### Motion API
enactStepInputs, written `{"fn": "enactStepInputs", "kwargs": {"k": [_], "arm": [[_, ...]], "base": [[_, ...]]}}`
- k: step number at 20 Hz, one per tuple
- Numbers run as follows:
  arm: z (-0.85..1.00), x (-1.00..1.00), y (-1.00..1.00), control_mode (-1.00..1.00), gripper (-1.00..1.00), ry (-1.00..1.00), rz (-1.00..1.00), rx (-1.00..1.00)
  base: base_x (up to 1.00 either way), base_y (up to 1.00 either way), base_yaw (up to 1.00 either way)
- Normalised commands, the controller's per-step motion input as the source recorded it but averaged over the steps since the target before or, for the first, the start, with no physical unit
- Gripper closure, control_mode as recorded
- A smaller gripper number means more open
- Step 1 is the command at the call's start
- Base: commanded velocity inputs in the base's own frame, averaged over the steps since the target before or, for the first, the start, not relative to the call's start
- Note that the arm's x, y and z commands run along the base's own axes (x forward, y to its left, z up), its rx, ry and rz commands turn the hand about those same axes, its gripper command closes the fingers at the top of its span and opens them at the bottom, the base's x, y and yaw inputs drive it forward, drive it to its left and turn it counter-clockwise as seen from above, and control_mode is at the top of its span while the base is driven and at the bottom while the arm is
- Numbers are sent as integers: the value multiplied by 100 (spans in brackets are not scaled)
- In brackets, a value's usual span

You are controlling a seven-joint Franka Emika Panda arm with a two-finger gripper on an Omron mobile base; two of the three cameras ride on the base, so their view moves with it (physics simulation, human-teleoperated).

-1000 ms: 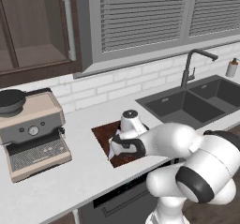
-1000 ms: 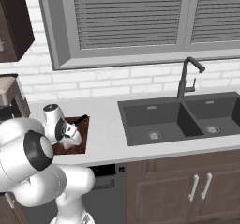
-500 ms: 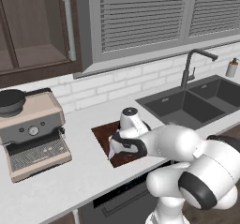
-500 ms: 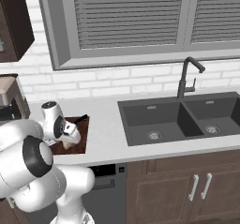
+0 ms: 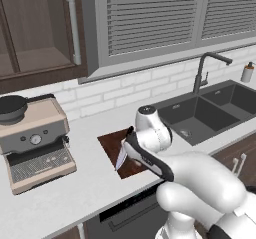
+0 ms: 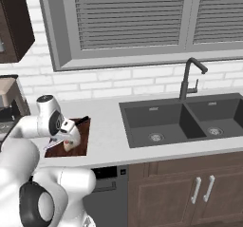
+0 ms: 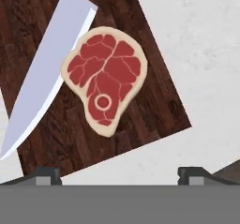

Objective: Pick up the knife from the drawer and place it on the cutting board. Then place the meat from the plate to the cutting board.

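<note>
One knife (image 7: 44,73) and one meat (image 7: 104,78) lie on the cutting board (image 7: 154,101); tool (image 7: 119,174) apparently spread, released.

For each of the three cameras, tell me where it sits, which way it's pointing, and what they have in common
Left base view: behind-left of the arm, facing the counter, the beige espresso machine and the white arm.
Right base view: behind-right, facing the dark double sink and the white arm at left.
Hand view: on the hand, looking down; dark fingers at the bottom.
Shared: the dark reddish-brown rectangular cutting board bearing the silver-bladed knife; in the hand view the red-pink meat overlaps the blade.
</note>
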Motion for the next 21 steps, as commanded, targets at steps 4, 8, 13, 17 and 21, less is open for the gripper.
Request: {"fn": "enactStepInputs", "kwargs": {"k": [4, 8, 13, 17, 21], "arm": [[75, -64, -49, -100, -100, -9, 0, 6], [81, -65, -60, -100, -100, -14, 0, 8], [88, -54, -40, -100, -100, -13, 0, 10], [93, -37, 0, -100, -100, -4, 0, 11], [85, -44, 2, -100, -100, -9, 0, 7]], "base": [[0, 0, 0], [0, 0, 0], [0, 0, 0], [0, 0, 0], [0, 0, 0]]}}
